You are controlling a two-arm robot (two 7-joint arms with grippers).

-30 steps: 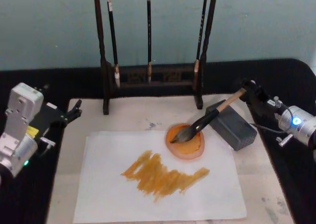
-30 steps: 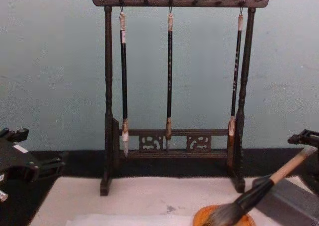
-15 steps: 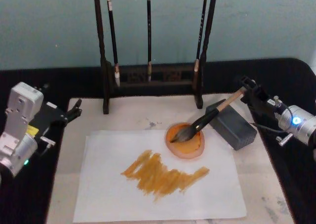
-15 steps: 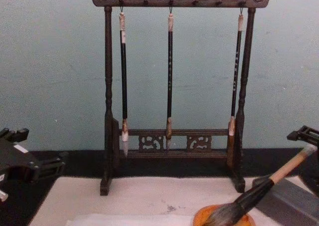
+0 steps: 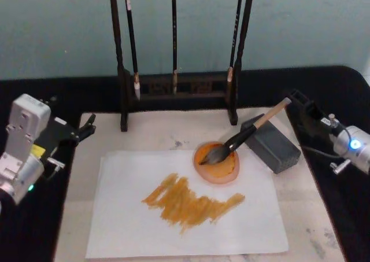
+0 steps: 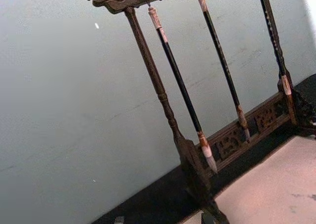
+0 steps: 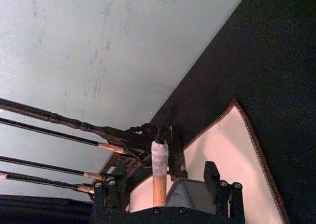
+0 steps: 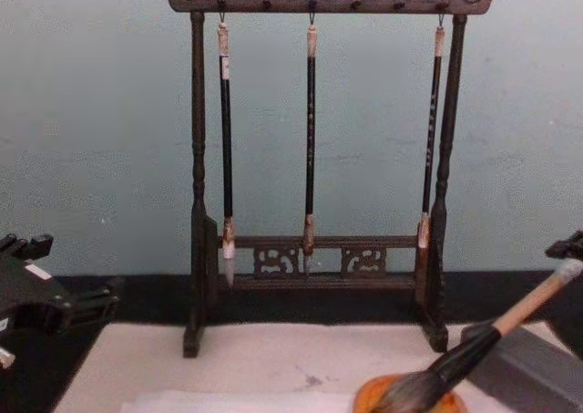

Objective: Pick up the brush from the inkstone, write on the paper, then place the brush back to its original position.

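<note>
The brush (image 5: pixel 248 132) lies slanted, its bristles in an orange dish (image 5: pixel 217 165) and its tan handle across the dark grey inkstone (image 5: pixel 273 146). The brush (image 8: pixel 496 326) slants up to the right in the chest view too. My right gripper (image 5: pixel 300 100) is open, just off the handle's white-wrapped end. In the right wrist view the handle (image 7: pixel 158 182) runs between the spread fingers (image 7: pixel 105 194) without touching them. The white paper (image 5: pixel 124 218) carries orange strokes (image 5: pixel 191 204). My left gripper (image 5: pixel 87 128) is parked open at the mat's left edge.
A dark wooden rack (image 5: pixel 173 88) with three thin hanging brushes (image 8: pixel 310 130) stands at the back of the cream mat (image 5: pixel 150 136). Black table surface (image 5: pixel 341 216) surrounds the mat. The left wrist view shows the rack (image 6: pixel 163 90) against the pale wall.
My right gripper has drawn back to the right, off the handle's end. The brush stays lying on the inkstone and dish. The left arm has not moved.
</note>
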